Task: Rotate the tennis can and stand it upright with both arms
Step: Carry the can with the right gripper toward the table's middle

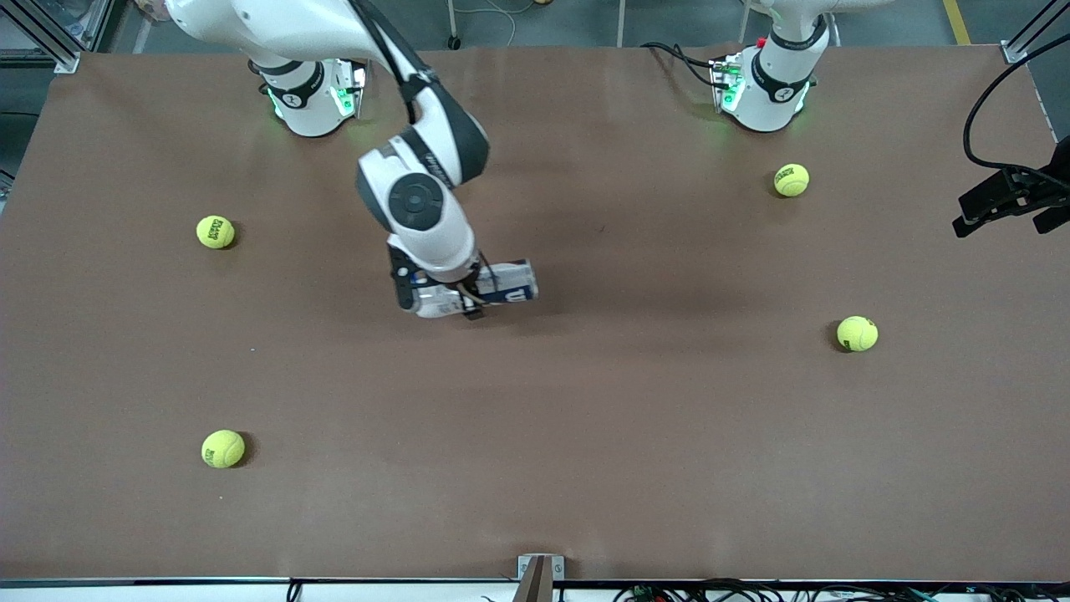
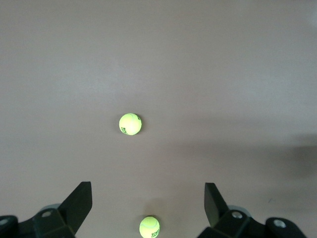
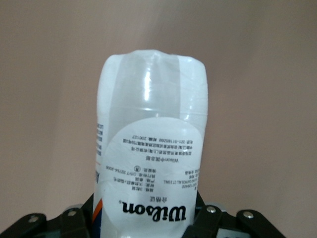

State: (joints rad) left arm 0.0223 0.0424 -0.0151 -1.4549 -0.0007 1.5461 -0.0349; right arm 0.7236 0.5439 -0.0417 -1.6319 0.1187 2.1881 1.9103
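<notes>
The tennis can [image 1: 508, 284] is held on its side in the air above the middle of the table, its navy-and-white label showing. My right gripper [image 1: 438, 299] reaches down over the middle of the can. In the right wrist view the can [image 3: 151, 148] fills the space between the fingers [image 3: 81, 215], which press on both its sides; my right gripper [image 3: 143, 220] is shut on it. My left gripper [image 1: 1003, 205] hangs open and empty, high over the left arm's end of the table. Its wrist view shows my left gripper [image 2: 147, 198] with the jaws wide apart.
Several yellow-green tennis balls lie scattered: two toward the right arm's end [image 1: 216, 232] [image 1: 223, 448], two toward the left arm's end [image 1: 791, 180] [image 1: 857, 334]. The left wrist view shows two balls [image 2: 130, 124] [image 2: 149, 227] below. A black cable [image 1: 982, 100] loops above the left gripper.
</notes>
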